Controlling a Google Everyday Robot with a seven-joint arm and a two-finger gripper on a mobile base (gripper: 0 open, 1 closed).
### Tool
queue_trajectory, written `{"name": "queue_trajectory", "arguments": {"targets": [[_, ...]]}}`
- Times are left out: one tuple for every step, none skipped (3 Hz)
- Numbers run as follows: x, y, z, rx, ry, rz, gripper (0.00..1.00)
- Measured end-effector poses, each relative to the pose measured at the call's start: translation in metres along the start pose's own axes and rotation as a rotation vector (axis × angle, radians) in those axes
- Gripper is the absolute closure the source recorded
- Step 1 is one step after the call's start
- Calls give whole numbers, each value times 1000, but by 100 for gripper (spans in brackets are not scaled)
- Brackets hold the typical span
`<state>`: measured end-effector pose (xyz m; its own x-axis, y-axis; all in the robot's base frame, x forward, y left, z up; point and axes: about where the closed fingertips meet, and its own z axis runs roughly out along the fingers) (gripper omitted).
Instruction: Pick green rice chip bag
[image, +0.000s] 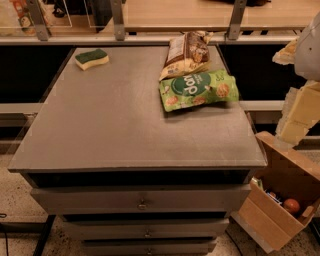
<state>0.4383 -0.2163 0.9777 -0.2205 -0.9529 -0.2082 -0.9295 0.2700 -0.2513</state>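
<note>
On table: green rice chip bag; pincer beside right edge; its opening: fully open

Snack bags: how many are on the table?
2. The green bag lies near the table's right edge. The brown bag lies just behind it. None seems hidden. The tool is off to the right, away from both.

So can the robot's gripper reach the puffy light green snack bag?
Probably yes. The gripper hangs past the right edge of the grey table, near the puffy light green snack bag, whose top is uncovered; the brown and cream bag lies only at its far edge.
</note>
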Motion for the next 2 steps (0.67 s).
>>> {"name": "queue_trajectory", "arguments": {"targets": [[0,0,0,0,0,0,0],[-7,-8,1,21,0,-22,0]]}}
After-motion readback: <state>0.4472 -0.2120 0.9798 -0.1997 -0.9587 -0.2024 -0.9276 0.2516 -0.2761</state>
